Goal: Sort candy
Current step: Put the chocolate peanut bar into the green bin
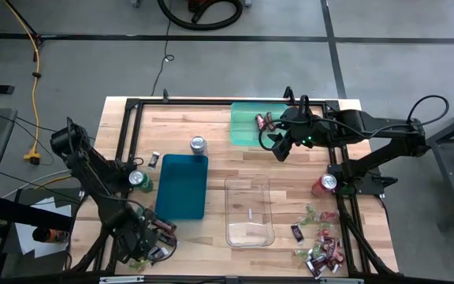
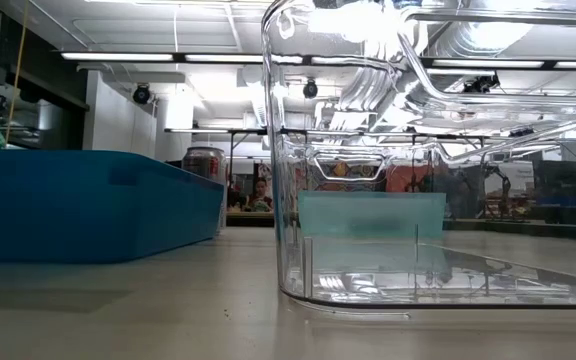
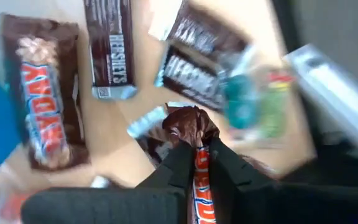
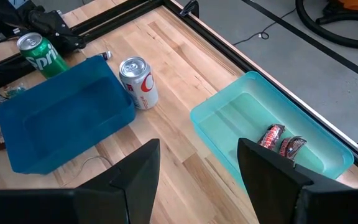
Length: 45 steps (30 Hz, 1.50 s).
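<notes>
low view: pale tabletop, ceiling lights

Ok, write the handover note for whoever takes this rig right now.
Left gripper: shut on a brown-wrapped candy bar at the near left candy pile.
Right gripper: open, empty, above the green bin.
Done: two red-wrapped candies lie in the green bin.
Left: blue bin and clear bin look empty; the near right pile and the left pile remain unsorted.

Grey concrete floor w/ dark seams, yellow cable, ceiling strip lights
</notes>
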Each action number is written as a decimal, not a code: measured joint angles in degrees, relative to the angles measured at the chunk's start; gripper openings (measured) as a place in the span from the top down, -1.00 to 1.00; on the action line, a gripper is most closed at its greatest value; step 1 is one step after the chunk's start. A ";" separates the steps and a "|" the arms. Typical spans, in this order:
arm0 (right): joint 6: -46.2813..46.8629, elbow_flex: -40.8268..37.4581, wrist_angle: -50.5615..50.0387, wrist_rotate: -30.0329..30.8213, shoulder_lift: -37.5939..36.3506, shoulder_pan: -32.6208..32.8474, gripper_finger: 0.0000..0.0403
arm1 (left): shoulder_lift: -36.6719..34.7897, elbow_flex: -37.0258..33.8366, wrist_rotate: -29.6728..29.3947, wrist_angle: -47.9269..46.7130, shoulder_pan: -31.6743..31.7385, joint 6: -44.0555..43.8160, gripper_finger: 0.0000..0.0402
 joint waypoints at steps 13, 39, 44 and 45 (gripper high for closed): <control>-4.49 0.00 0.09 0.04 0.01 0.00 -0.04 | -18.67 19.32 -24.26 -10.93 20.95 10.55 0.98; -8.60 0.00 1.20 -2.68 0.02 0.02 -0.04 | -9.02 -4.70 -20.72 68.17 54.78 20.65 0.99; -8.58 0.00 1.24 0.17 -0.10 0.02 -0.04 | 2.79 8.59 -14.11 60.03 64.03 30.56 0.99; -8.58 0.00 1.46 0.74 -0.19 0.02 -0.04 | 5.42 11.54 -13.33 57.77 65.97 32.59 0.99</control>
